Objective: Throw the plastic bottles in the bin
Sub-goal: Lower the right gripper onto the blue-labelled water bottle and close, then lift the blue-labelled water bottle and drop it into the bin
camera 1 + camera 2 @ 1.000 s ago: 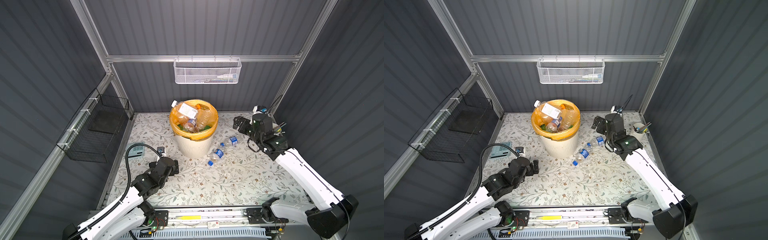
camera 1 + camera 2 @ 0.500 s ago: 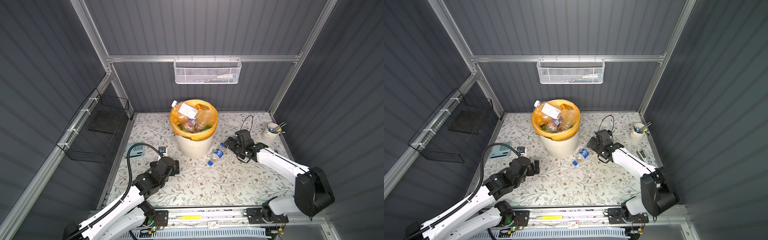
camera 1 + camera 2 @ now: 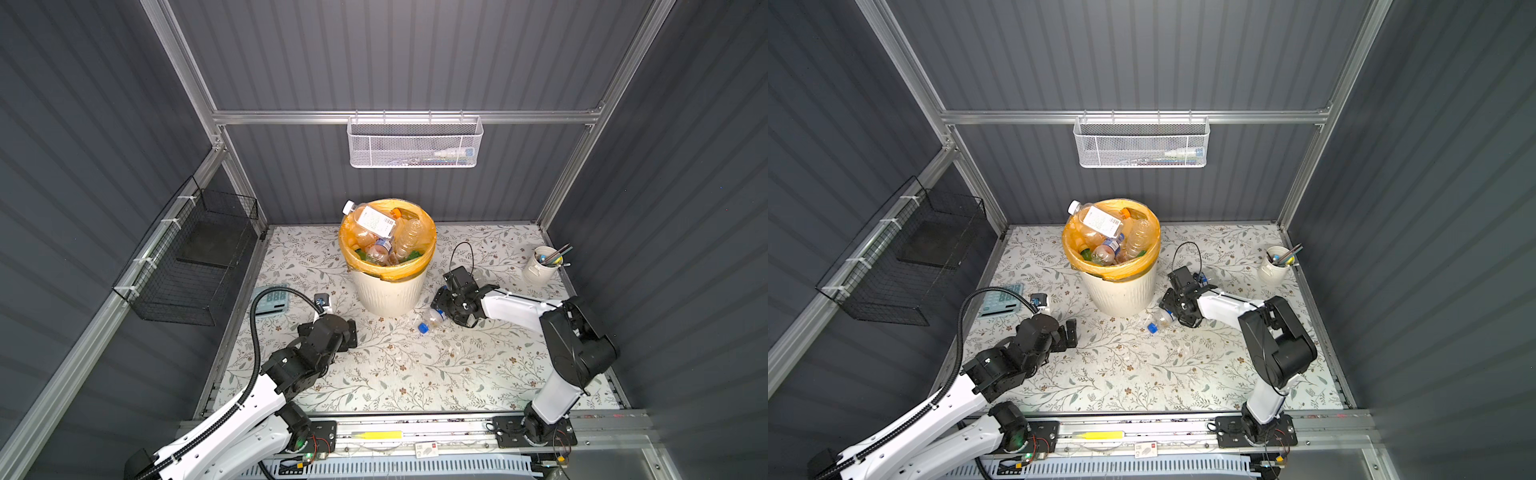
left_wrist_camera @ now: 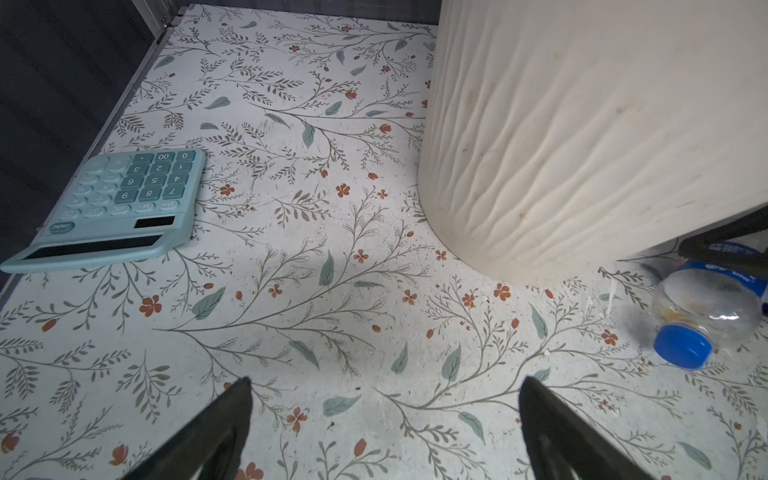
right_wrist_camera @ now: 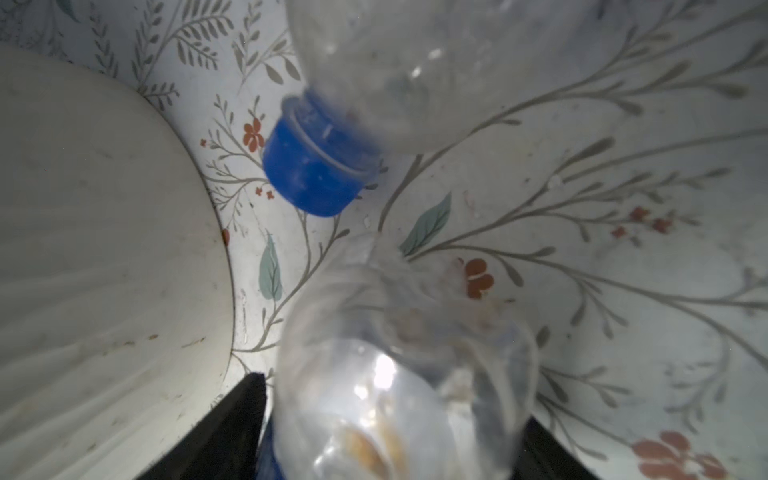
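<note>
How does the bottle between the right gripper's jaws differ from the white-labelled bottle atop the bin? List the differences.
Place: the blue-labelled bottle between the jaws lies on the table beside the bin; the white-labelled bottle rests atop the full bin, its neck past the rim. Cap: blue on the blue-labelled bottle, white on the white-labelled bottle. Both are clear plastic and capped.
</note>
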`<state>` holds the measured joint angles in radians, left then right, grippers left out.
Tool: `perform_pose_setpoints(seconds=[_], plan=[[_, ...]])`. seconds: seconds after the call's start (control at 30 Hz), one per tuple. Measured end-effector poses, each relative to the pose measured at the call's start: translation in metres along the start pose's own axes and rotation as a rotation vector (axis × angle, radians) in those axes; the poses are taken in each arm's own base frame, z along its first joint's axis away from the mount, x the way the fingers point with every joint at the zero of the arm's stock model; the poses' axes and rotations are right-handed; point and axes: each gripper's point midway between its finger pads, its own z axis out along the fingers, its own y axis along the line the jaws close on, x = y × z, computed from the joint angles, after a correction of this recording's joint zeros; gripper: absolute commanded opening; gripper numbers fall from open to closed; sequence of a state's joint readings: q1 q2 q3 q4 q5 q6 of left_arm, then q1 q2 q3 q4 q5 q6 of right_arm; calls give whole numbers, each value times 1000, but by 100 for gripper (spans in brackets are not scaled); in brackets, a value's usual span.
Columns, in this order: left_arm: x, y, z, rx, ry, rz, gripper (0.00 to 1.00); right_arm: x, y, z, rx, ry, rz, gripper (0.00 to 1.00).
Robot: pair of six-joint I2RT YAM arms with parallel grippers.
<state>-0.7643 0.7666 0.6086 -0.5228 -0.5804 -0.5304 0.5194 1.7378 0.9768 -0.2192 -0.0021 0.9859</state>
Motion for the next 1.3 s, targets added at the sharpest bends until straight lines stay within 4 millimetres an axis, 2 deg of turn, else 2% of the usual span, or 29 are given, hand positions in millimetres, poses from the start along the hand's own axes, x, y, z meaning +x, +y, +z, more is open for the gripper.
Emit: perform_pose_setpoints(seconds=[0.1,0.17,0.27,0.37,0.43,0.5,0.57,0.63,0.73,0.8,0.87,0.9,0.97,1.07,1.1,1.13,1.17,1.2,1.23,1.27,1.3], plan=[[1,2,-1,-7,1,2,100,-1,0,-3,-3,-5,-6,58],[0,3,-1,-9,-1,1,100,-5,4,-13,-20,-27,-19,54],[-1,5,-3,-14,-10,-2,100,-19,15,-44,-69,-97,-51,49],[0,6,-2,-23,-13,-5,100,-43,30,-92,-133,-215,-94,48],[4,9,0,-34,-7,-2,100,-66,46,-141,-189,-331,-125,49],[7,11,1,-42,-3,-3,100,-92,67,-201,-261,-476,-157,50],[9,12,2,-48,0,-6,100,-117,90,-275,-350,-641,-184,51],[9,11,3,-47,-1,-10,100,-136,110,-360,-463,-824,-201,52],[9,11,4,-48,0,-13,100,-146,129,-461,-607,-1038,-221,55],[9,11,4,-50,3,-13,100,-146,143,-504,-684,-1127,-242,56],[10,10,5,-50,4,-13,100,-146,162,-524,-738,-1167,-267,58],[9,10,5,-50,4,-13,100,-148,175,-524,-753,-1170,-283,58],[10,11,5,-50,4,-14,100,-151,205,-502,-760,-1130,-327,60],[9,11,4,-50,3,-14,100,-146,252,-415,-713,-965,-434,68],[9,11,3,-49,1,-15,100,-140,266,-371,-670,-882,-482,74],[9,11,3,-48,-1,-17,100,-133,274,-328,-622,-797,-527,86],[8,11,3,-47,-3,-18,100,-126,277,-292,-572,-725,-556,98],[8,11,2,-46,-4,-19,100,-116,275,-251,-509,-640,-593,99],[8,12,2,-48,-4,-18,100,-106,270,-220,-454,-572,-623,99],[8,12,2,-50,-3,-17,100,-98,262,-199,-398,-521,-657,99],[9,13,2,-51,-2,-16,100,-98,260,-197,-375,-530,-672,99]])
